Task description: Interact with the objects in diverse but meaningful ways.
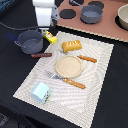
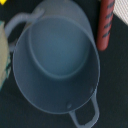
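Pot point(image 1: 30, 42) sits on the dark desk point(image 1: 112, 95) beside the mat's corner, directly beneath the end effector point(image 1: 45, 22). Its open mouth faces upward, handles at opposite sides. Whether the fingers are apart, I cannot tell.

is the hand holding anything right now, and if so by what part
Nothing appears to be held. The wrist view looks straight down into the empty dark grey pot, with no fingers on its rim or handles. One of the hand's fingers is visible at the left edge.

I worked at a lab tabletop staged as a play kitchen: a black-draped table point(image 1: 112, 95) held a striped placemat point(image 1: 95, 65), and beyond the placemat sat a toy stove point(image 1: 85, 15) with burner discs.
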{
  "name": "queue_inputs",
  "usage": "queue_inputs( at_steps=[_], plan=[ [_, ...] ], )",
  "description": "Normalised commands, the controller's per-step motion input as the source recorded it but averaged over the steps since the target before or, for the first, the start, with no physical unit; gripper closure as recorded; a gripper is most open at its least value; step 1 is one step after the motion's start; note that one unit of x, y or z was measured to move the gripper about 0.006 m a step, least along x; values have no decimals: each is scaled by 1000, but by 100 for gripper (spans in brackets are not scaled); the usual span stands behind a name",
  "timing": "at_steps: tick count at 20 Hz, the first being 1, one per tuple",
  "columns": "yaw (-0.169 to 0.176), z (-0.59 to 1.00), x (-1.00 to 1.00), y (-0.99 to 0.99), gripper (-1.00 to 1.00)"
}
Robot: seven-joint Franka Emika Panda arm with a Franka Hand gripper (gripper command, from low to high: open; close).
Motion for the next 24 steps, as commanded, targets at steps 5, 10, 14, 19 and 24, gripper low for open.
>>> queue_inputs(
  at_steps=[5, 10, 14, 19, 24],
  plan=[
    [-18, -79, -799, 91, -100],
    [-9, -87, -609, 377, -100],
    [0, -134, -539, 294, -100],
    [-1, -197, -443, 80, -100],
    [-3, -331, -478, 0, -100]
  ],
)
